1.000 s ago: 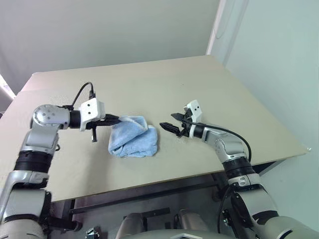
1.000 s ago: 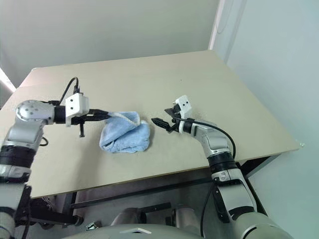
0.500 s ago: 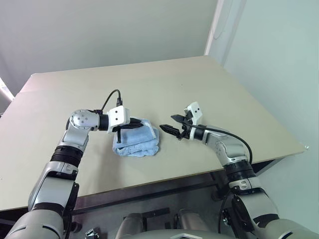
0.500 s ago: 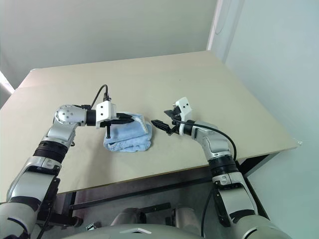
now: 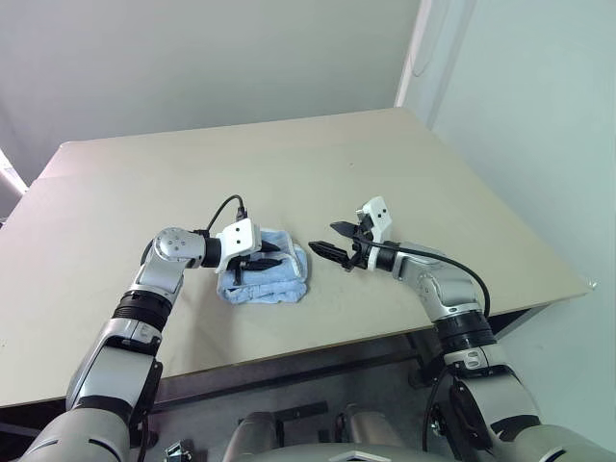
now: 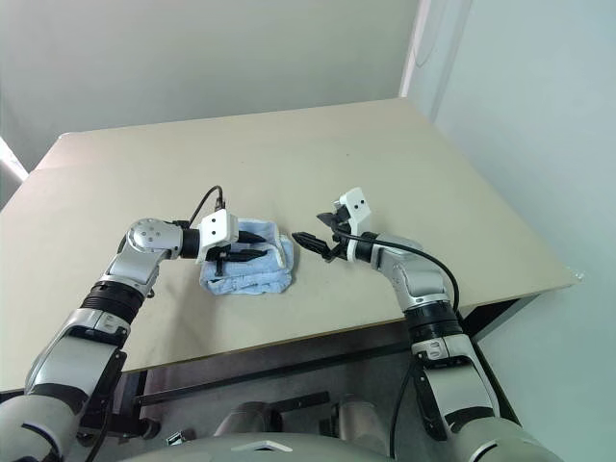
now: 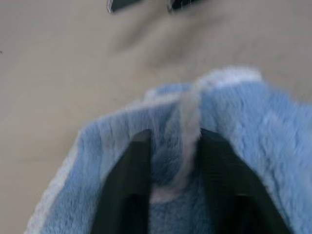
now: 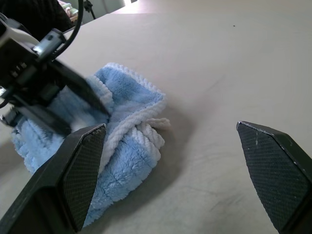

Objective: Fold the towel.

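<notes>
From the head, we are seeing the fluffy light blue towel bunched mid-table. Left wrist – our left gripper is sitting parted over its white edge. Right wrist – our right gripper is gaping wide, empty. Next, we think, flatten the fold.

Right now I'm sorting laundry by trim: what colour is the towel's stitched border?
Whitish, edging the light blue terry-cloth towel; clearest in the right wrist view.
</notes>
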You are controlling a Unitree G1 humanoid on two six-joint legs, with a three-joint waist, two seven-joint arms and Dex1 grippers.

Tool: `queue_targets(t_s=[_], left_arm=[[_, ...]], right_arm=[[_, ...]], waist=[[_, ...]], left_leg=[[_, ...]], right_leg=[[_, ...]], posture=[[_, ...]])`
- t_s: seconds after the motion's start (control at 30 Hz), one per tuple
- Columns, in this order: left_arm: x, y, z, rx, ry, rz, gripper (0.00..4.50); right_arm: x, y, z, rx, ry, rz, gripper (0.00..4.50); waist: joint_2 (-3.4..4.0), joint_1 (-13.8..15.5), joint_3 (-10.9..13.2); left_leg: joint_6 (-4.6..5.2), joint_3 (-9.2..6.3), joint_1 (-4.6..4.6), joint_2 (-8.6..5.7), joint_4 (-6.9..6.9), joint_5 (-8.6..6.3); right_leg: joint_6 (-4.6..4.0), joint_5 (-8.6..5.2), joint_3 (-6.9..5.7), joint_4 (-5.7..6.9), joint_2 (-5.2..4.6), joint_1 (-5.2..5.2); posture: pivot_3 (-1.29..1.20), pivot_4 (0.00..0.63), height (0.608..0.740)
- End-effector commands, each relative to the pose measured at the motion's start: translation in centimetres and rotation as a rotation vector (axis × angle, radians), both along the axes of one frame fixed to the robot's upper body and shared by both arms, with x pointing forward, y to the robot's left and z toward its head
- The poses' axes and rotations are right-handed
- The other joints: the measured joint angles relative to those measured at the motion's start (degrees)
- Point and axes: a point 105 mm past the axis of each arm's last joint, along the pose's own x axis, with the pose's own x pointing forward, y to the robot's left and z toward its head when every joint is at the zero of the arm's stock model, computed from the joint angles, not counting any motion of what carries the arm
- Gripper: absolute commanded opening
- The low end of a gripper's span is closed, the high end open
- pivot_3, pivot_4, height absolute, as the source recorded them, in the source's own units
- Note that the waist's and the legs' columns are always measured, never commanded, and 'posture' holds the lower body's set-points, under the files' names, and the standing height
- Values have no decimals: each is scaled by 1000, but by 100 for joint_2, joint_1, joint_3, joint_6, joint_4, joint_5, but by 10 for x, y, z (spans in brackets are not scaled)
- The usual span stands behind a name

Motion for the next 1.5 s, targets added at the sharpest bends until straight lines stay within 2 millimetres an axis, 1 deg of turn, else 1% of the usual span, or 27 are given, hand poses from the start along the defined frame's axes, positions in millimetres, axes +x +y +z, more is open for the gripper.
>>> queue_targets(t_s=[0.03, 0.2, 0.4, 0.47, 0.63, 0.73, 0.8, 0.9, 1.03, 1.1, 1.17, 1.23, 1.33, 1.43, 1.5], left_arm=[[10, 8, 27, -70, -49, 65, 2391], [26, 16, 44, -145, -132, 195, 2391], [28, 29, 60, -247, -116, 263, 2391], [22, 31, 58, -261, -72, 243, 2391], [0, 32, 52, -356, 126, 180, 2391], [-13, 27, 34, -324, 198, 139, 2391], [-15, 24, 20, -308, 226, 146, 2391], [-18, 16, -8, -268, 277, 162, 2391], [-20, 4, -46, -243, 344, 207, 2391], [-27, 1, -58, -211, 363, 188, 2391], [-31, -1, -64, -198, 377, 170, 2391], [-31, -1, -64, -211, 385, 176, 2391], [-31, 3, -55, -225, 381, 158, 2391], [-30, 8, -38, -262, 361, 146, 2391], [-29, 15, -19, -287, 313, 145, 2391]], right_arm=[[3, 4, 17, 22, -56, 15, 4500], [3, 7, 16, 22, -57, 18, 4500], [2, 7, 15, 24, -59, 16, 4500], [1, 7, 14, 24, -58, 16, 4500], [1, 4, 16, 28, -61, 3, 4500], [3, -1, 17, 20, -70, -19, 4500], [4, -5, 18, 17, -74, -30, 4500], [6, -9, 20, 16, -77, -48, 4500], [4, -11, 20, 9, -75, -47, 4500], [3, -11, 19, 5, -73, -44, 4500], [2, -12, 19, 1, -71, -41, 4500], [1, -11, 18, -1, -66, -36, 4500], [0, -8, 18, 11, -53, -25, 4500], [-1, -5, 18, 57, -9, -13, 4500], [-6, 1, 24, 130, 36, 28, 4500]], waist=[[0, -3, 0], [0, 5, 0], [0, 2, 0], [0, -1, 0], [0, -9, 0], [0, -6, 0], [0, 2, 0], [0, 31, 0], [0, 25, -1], [1, 20, -2], [10, 24, -8], [10, 26, -8], [10, 23, -8], [10, -1, -8], [9, -9, -8]], left_leg=[[0, 0, 1, 0, 0, 0], [0, -1, 1, 1, 1, 0], [0, -1, 0, -1, 1, 0], [0, -1, 0, 0, 0, 0], [0, 0, 1, 0, -1, 0], [0, -1, 1, 0, -1, 0], [0, -1, 1, 0, 0, 0], [0, -2, 2, -1, 4, 0], [0, 0, 3, -3, 4, 0], [0, -1, 2, -1, 3, 0], [0, -2, 4, 0, 1, 0], [0, -1, 9, -1, 3, 0], [0, 0, 12, -2, 5, 0], [0, -1, 11, -1, 3, 0], [0, -1, 6, 1, 1, 0]], right_leg=[[0, 0, 0, 0, 0, 0], [0, 0, 0, 1, 0, 0], [0, 0, 0, 0, -3, 0], [0, 0, 0, 0, -3, 0], [0, 0, 1, 0, -3, 0], [-1, 0, 1, 0, -2, 1], [-1, 0, 1, 0, -3, 1], [-1, 1, 0, 0, -3, 5], [-1, 1, 1, -1, -5, 5], [-1, 1, 1, -1, -4, 2], [-1, 1, 1, 0, -4, 4], [-1, 1, 1, -1, -4, 11], [-1, 1, 1, -1, -5, 17], [-1, 0, 1, -2, -3, 14], [-2, 0, 1, -2, -3, 7]], posture=[[0, 0, 740], [0, 0, 740], [0, 0, 740], [0, 0, 740], [0, 0, 740], [0, 0, 740], [0, 0, 740], [0, 0, 740], [0, 0, 740], [0, 0, 740], [0, 0, 740], [0, 0, 740], [0, 0, 740], [0, 0, 740], [0, 0, 740]])
